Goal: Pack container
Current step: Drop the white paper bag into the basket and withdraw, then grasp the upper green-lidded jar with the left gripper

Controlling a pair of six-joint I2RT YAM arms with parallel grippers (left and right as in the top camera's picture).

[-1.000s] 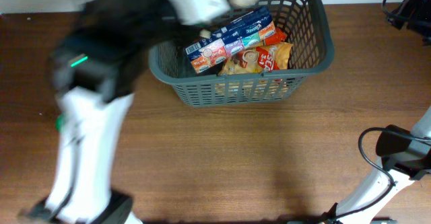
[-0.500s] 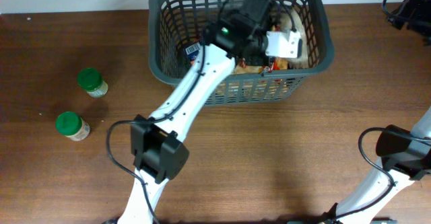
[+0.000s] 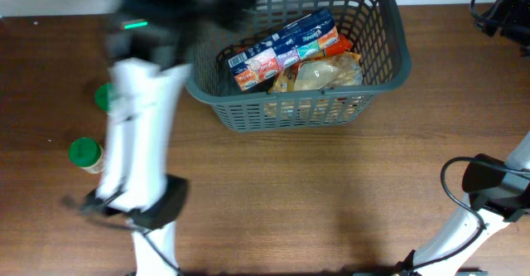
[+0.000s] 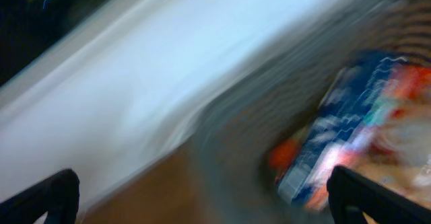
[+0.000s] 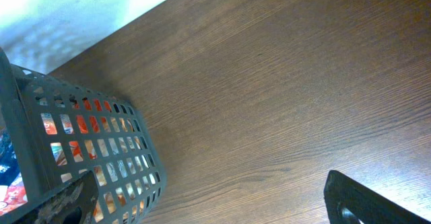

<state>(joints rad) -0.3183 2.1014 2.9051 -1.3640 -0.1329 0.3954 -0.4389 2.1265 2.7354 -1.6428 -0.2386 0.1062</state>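
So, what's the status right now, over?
Left tool open, empty, blurred. Right tool open, empty. Basket holds packets. Two jars outside it.

A blue, white and red carton (image 3: 281, 48) rests against a crinkled snack packet (image 3: 325, 74), a blur ahead of the left jaws, toward their right side. A green-lidded jar (image 3: 84, 153) and a second jar (image 3: 101, 96), half hidden, stand on the brown wooden table (image 3: 331, 185). Its bare grain spans the gap between the right jaws.

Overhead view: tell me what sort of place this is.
Most likely a robot test bench rather than a shop: a plain wooden table, a grey basket holding snack packets, and a white robot arm reaching over the table.
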